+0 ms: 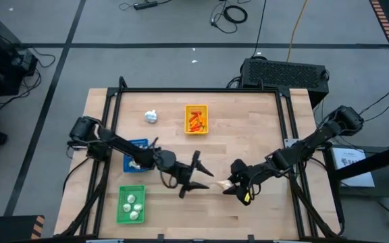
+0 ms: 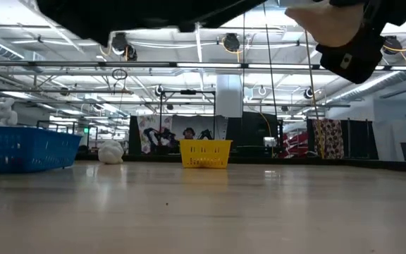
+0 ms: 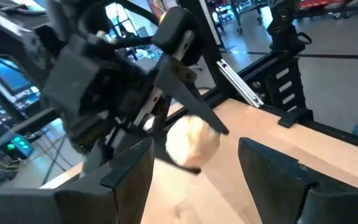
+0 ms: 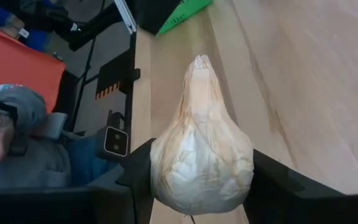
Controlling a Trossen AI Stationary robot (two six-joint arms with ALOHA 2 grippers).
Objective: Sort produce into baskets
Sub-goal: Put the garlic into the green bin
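Observation:
A whitish garlic bulb [image 1: 223,183] hangs above the table's near middle, with my right gripper [image 1: 231,185] shut on it. My left gripper [image 1: 206,179] stands open just left of the bulb and points at it, touching nothing; its fingers [image 3: 129,177] frame the bulb [image 3: 192,142] in the left wrist view. The yellow basket [image 1: 196,119] at the far middle holds orange-red pieces. The blue basket [image 1: 138,144] is partly under my left arm. The green basket [image 1: 131,204] at the near left holds whitish bulbs. Another white bulb [image 1: 151,116] lies on the table at the far left. My right gripper pinches the bulb's wide rounded end [image 4: 197,177] between its two fingers. The bulb's pointed tip [image 4: 201,65] sticks out ahead of the fingers. The fingers come from the table's right, slanting down. The bulb is lifted clear of the table [image 2: 326,21].
A dark frame rail [image 1: 201,90] runs along the table's far edge and down both sides. Bare wood lies between the yellow basket and the two grippers. A person's hand and sleeve [image 4: 8,134] show beyond the table's edge in the right wrist view.

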